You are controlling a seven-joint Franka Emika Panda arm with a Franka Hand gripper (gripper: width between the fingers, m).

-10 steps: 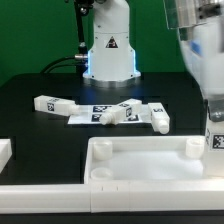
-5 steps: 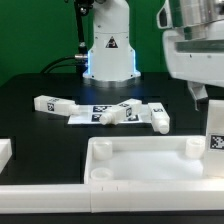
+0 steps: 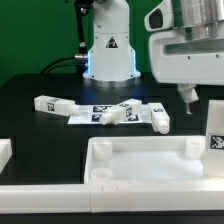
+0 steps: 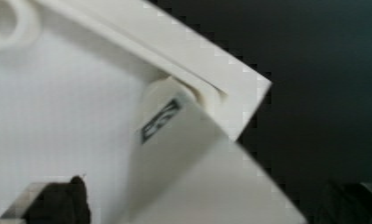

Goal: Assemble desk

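Observation:
The white desk tabletop [image 3: 150,172] lies in front, rim up, with round corner sockets. One white square leg [image 3: 215,128] with a tag stands upright in its near socket at the exterior view's right. My gripper [image 3: 203,95] hangs just above that leg, open and empty, with one dark fingertip [image 3: 188,97] showing. In the wrist view the leg [image 4: 174,115] rises toward the camera from the tabletop corner [image 4: 227,80], between my spread fingertips [image 4: 58,203]. Three more legs lie on the black table behind: one at the left [image 3: 52,103] and two [image 3: 112,116] [image 3: 157,116] in the middle.
The marker board [image 3: 85,117] lies flat under the loose legs. The robot base [image 3: 108,52] stands at the back centre. A white block [image 3: 4,152] sits at the exterior view's left edge. A green wall is behind.
My gripper has opened above the upright leg. The leg stays standing in its socket. The other parts have not moved.

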